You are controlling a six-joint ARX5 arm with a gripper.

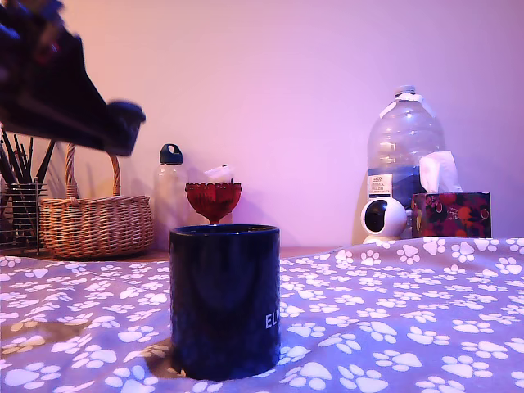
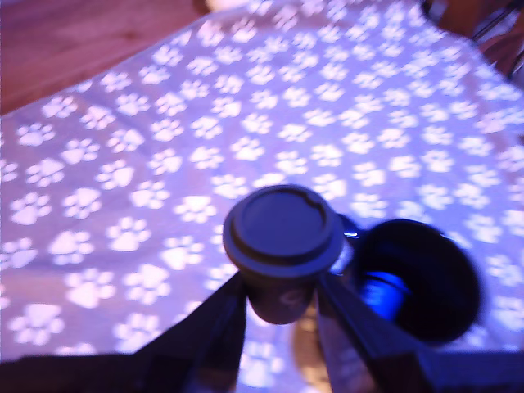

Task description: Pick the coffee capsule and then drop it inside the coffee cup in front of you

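In the wrist view my gripper [image 2: 282, 296] is shut on the coffee capsule [image 2: 282, 233], a small blue pod with a wide rimmed top, held between the two dark fingers above the paw-print cloth [image 2: 164, 164]. The open mouth of the coffee cup [image 2: 426, 274] lies right beside the capsule, and the capsule is not over it. In the exterior view the dark navy coffee cup [image 1: 224, 301] stands upright at the front. The blurred gripper [image 1: 121, 127] hangs high to the exterior view's left of it. The capsule can be made out, blurred, at its tip.
Along the back wall stand a wire pen holder [image 1: 18, 214], a wicker basket [image 1: 94, 223], a blue-capped clear bottle [image 1: 170, 192], a red goblet [image 1: 214, 199], a large water bottle [image 1: 404, 147], a white camera [image 1: 383, 219] and a tissue box [image 1: 452, 214]. Bare wood [image 2: 74, 41] borders the cloth.
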